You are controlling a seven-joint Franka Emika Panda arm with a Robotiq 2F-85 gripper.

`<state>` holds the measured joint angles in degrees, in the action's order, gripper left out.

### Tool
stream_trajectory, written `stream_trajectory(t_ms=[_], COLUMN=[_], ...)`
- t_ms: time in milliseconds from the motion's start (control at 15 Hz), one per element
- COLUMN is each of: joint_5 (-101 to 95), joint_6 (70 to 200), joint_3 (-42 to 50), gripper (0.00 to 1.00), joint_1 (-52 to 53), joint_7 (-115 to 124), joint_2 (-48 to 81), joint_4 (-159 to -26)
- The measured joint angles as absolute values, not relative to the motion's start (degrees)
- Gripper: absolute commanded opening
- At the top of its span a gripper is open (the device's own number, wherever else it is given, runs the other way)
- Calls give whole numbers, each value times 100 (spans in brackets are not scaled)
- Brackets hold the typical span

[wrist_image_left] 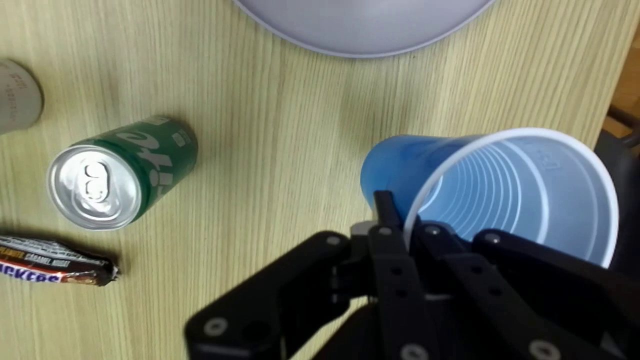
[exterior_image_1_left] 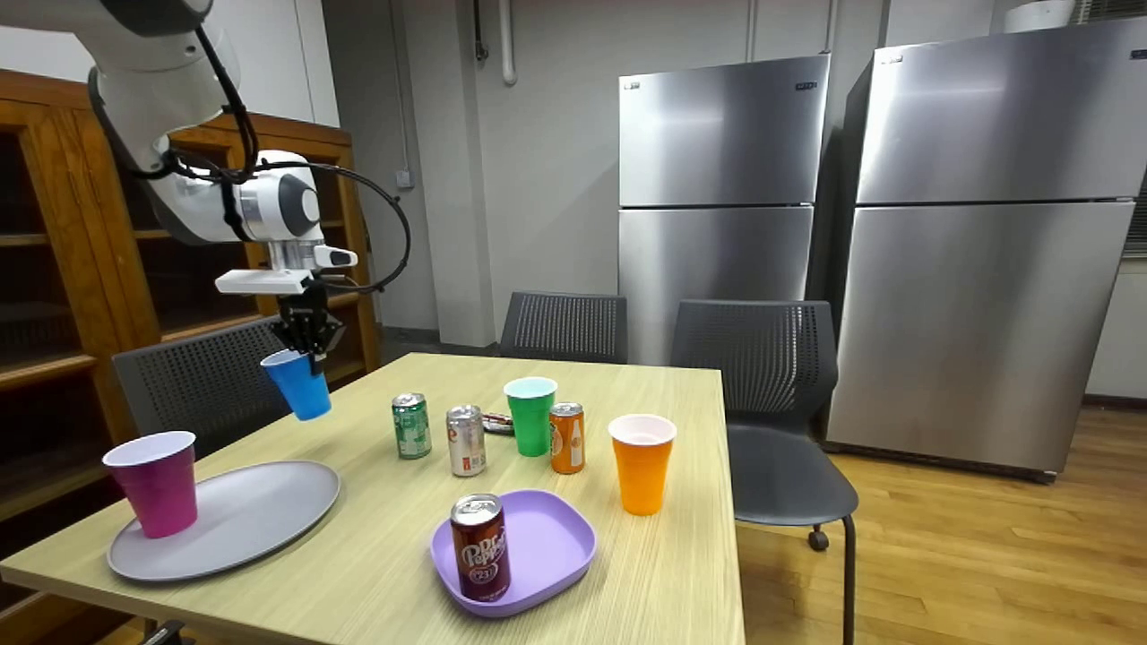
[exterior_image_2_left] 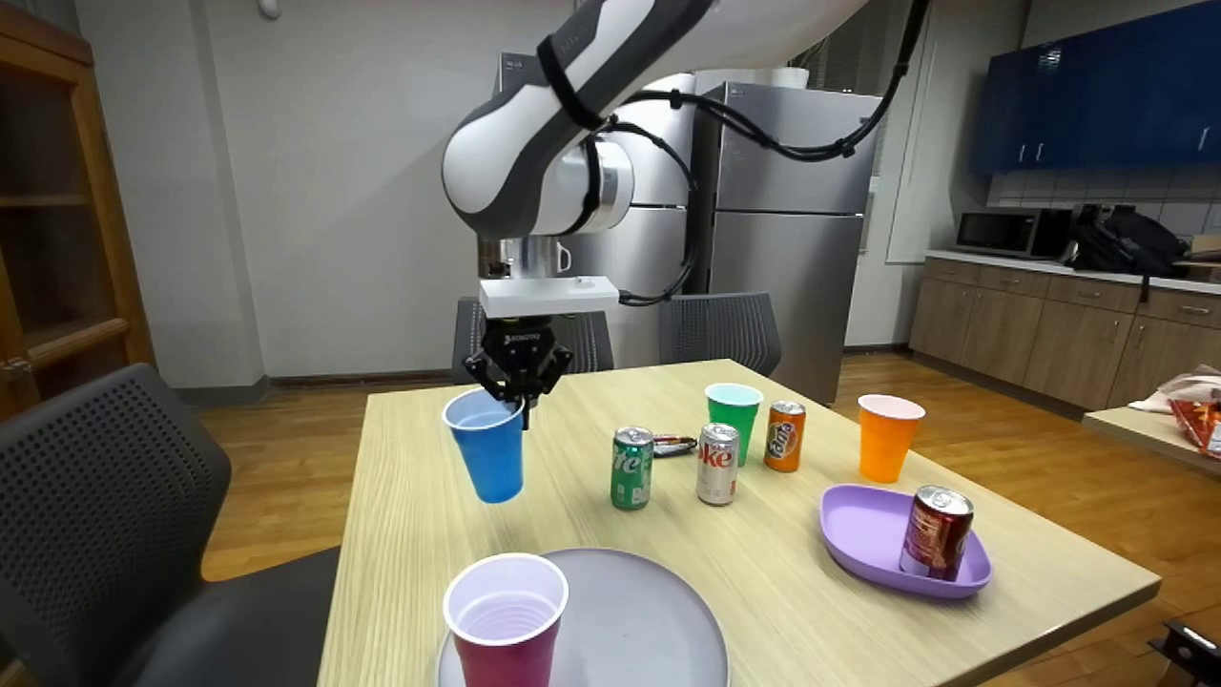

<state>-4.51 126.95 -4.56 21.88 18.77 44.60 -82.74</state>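
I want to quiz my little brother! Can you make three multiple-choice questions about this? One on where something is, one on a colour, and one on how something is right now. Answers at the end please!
1. Where is the Dr Pepper can?
A) on a chair
B) on the purple plate
C) on the floor

2. What colour is the cup held by the gripper?
A) green
B) orange
C) blue

3. How is that cup?
A) tilted
B) upside down
C) crushed flat

Answers:
1: B, both exterior views show the can on that plate.
2: C, all three views show it blue.
3: A, it leans to one side in both exterior views.
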Motion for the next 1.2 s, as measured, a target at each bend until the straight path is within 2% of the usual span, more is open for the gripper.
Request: stream_trajectory(t_ms=[600, 1200], joint_5=[-145, -129], joint_6=[12717, 12715], joint_3=[-877, -926], gripper=[1, 1], joint_1=[1930, 1808], joint_7=[768, 414], joint_2=[3904, 3869], joint_4=[-9409, -9893])
